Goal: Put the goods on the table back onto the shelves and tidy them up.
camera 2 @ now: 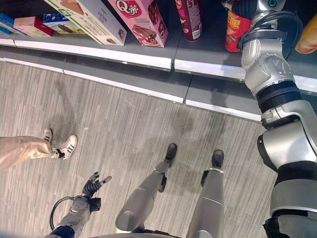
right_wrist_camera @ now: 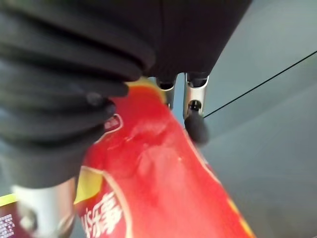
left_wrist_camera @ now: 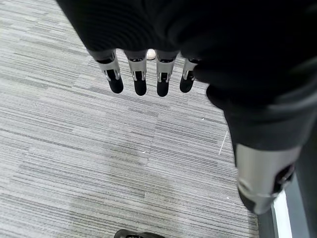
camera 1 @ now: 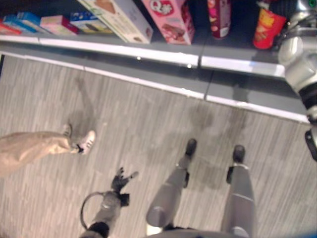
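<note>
- Right hand (right_wrist_camera: 193, 106) up at shelf (camera 2: 124, 57), fingers wrapped round red snack pack (right_wrist_camera: 163, 178), thumb on its near side; pack shows at shelf level by the arm in head views, red w/ yellow (camera 2: 237, 29).
- Left hand (camera 2: 92, 185) hangs low over grey floor (camera 2: 124, 124), fingers straight & relaxed, holding nothing.
- On shelf, L to R: 5 small flat boxes at far left (red, blue, blue (camera 1: 22, 21), pink (camera 2: 32, 25), blue (camera 2: 59, 22)), 1 big cream box (camera 2: 89, 20) tilted, 1 pink box (camera 2: 141, 20) leaning beside it, 1 dark red canister (camera 2: 190, 17) upright, then the red pack.
- Orange item (camera 2: 307, 34) at far right edge, partly hidden by right arm; can't tell what it is.
- Person's leg (camera 2: 20, 148) in tan trousers, 2 white sneakers (camera 2: 67, 146), on floor to the left, well apart from shelf, near left hand.
</note>
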{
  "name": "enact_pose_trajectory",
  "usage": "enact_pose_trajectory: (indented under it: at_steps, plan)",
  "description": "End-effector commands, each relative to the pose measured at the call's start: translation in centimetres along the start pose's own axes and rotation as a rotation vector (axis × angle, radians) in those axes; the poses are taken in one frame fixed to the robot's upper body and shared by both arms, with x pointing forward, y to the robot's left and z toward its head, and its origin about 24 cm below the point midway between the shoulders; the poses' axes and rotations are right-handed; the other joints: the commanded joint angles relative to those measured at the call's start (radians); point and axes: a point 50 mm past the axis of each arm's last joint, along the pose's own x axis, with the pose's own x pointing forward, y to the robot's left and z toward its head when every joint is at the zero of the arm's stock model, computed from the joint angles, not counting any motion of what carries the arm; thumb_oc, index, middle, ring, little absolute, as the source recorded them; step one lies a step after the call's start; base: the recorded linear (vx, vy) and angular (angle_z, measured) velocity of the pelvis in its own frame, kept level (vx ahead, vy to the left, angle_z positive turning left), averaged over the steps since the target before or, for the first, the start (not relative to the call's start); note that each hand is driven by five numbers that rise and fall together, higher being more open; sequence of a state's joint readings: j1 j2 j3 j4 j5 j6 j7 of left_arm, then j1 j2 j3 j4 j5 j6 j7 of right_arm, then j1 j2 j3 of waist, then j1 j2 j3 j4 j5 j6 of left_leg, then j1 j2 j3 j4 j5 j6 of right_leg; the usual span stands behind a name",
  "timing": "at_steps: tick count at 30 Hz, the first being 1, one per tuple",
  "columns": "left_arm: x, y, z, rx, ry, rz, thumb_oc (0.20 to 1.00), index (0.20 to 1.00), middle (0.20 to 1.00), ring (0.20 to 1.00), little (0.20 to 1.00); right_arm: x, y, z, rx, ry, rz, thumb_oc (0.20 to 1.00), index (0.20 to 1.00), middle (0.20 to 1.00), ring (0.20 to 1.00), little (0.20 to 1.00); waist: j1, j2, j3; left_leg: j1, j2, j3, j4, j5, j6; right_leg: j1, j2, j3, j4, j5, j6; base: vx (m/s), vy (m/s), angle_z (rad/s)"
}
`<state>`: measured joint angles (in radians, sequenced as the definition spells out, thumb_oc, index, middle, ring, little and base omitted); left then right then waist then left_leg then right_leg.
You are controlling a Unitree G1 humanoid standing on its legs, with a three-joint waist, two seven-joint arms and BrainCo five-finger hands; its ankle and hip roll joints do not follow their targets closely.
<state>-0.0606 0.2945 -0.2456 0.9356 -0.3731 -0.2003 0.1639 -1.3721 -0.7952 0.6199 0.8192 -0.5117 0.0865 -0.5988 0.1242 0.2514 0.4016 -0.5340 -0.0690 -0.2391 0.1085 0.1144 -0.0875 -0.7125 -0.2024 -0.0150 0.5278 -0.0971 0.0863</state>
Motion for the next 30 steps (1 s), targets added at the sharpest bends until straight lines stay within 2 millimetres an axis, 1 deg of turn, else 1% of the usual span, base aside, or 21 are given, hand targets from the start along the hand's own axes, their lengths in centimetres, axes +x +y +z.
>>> enact_pose_trajectory:
  at_steps: [1, 12, 15, 17, 18, 26, 27, 28, 29, 30]
  plan:
    - [0.7, 1.8, 1.2, 0.037, -0.027, 0.062, 1.0, 1.0, 1.0, 1.0, 1.0, 2.2, -2.4, 0.8, -0.033, -0.031, -0.1, 1.0, 1.0, 1.0, 1.0, 1.0, 0.025, -0.05, -0.004, -0.008, 0.039, 0.09, 0.059, -0.091, -0.009, 0.104, -0.053, 0.078, -0.175, 0.152, 0.051, 0.0, 0.0, 0.0]
    - [0.7, 1.8, 1.3, 0.041, -0.026, 0.066, 1.0, 1.0, 1.0, 1.0, 1.0, 2.3, -3.4, 0.9, -0.006, -0.046, -0.157, 1.0, 1.0, 1.0, 1.0, 1.0, 0.02, -0.058, -0.014, 0.015, 0.043, 0.093, 0.047, -0.094, -0.007, 0.12, -0.049, 0.08, -0.191, 0.159, 0.054, 0.0, 0.0, 0.0]
    - [0.6, 1.8, 0.8, 0.043, -0.007, 0.069, 1.0, 1.0, 1.0, 1.0, 1.0, 1.2, -3.4, 0.8, 0.036, -0.063, -0.181, 1.0, 1.0, 1.0, 1.0, 1.0, 0.007, -0.07, -0.024, 0.05, 0.055, 0.098, 0.025, -0.092, -0.008, 0.158, -0.046, 0.075, -0.221, 0.166, 0.056, 0.0, 0.0, 0.0]
    - [0.4, 2.0, 0.2, 0.048, 0.015, 0.072, 1.0, 1.0, 1.0, 1.0, 1.0, -0.1, -3.0, 0.8, 0.084, -0.074, -0.183, 1.0, 1.0, 1.0, 1.0, 1.0, -0.004, -0.08, -0.028, 0.074, 0.064, 0.097, 0.006, -0.087, -0.009, 0.188, -0.04, 0.07, -0.248, 0.17, 0.058, 0.04, -0.007, -0.04]
    - [0.4, 2.0, 0.0, 0.054, 0.023, 0.072, 1.0, 1.0, 1.0, 1.0, 1.0, -1.0, -2.4, 1.1, 0.11, -0.095, -0.164, 1.0, 1.0, 1.0, 1.0, 1.0, -0.009, -0.086, -0.031, 0.085, 0.07, 0.099, -0.006, -0.086, -0.01, 0.203, -0.037, 0.067, -0.266, 0.172, 0.059, 0.03, -0.01, -0.05]
    - [0.4, 2.1, 0.0, 0.055, 0.023, 0.072, 1.0, 1.0, 1.0, 1.0, 1.0, -1.0, -2.4, 1.1, 0.109, -0.094, -0.164, 1.0, 1.0, 1.0, 1.0, 1.0, -0.009, -0.086, -0.031, 0.086, 0.071, 0.099, -0.006, -0.086, -0.01, 0.204, -0.037, 0.066, -0.267, 0.173, 0.059, 0.0, -0.001, -0.05]
    - [0.3, 2.2, -0.2, 0.061, 0.03, 0.074, 1.0, 1.0, 1.0, 1.0, 1.0, -2.0, -1.9, 1.4, 0.161, -0.103, -0.142, 1.0, 1.0, 1.0, 1.0, 1.0, -0.016, -0.094, -0.034, 0.1, 0.076, 0.102, -0.022, -0.083, -0.011, 0.22, -0.031, 0.065, -0.286, 0.177, 0.059, 0.07, -0.024, 0.01]
    - [0.2, 2.5, -0.7, 0.077, 0.053, 0.082, 1.0, 1.0, 1.0, 1.0, 1.0, -4.4, -0.7, 2.1, 0.283, -0.131, -0.077, 1.0, 1.0, 1.0, 1.0, 1.0, -0.038, -0.112, -0.039, 0.13, 0.09, 0.105, -0.051, -0.083, -0.013, 0.256, -0.019, 0.063, -0.332, 0.184, 0.062, 0.14, -0.005, -0.03]
    - [-0.4, 3.1, -2.1, 0.104, 0.097, 0.092, 1.0, 1.0, 1.0, 1.0, 1.0, -10.7, 1.7, 2.9, 0.522, -0.122, 0.088, 1.0, 1.0, 1.0, 1.0, 1.0, -0.068, -0.156, -0.059, 0.174, 0.108, 0.109, -0.112, -0.062, -0.014, 0.293, 0.002, 0.073, -0.409, 0.222, 0.067, 0.19, 0.025, -0.09]
    - [-0.9, 3.6, -2.9, 0.115, 0.118, 0.11, 1.0, 1.0, 1.0, 1.0, 1.0, -14.9, 3.0, 3.1, 0.675, -0.078, 0.229, 1.0, 1.0, 1.0, 1.0, 1.0, -0.094, -0.194, -0.07, 0.203, 0.113, 0.095, -0.119, -0.076, -0.008, 0.315, 0.02, 0.103, -0.45, 0.247, 0.071, 0.13, 0.053, -0.31]
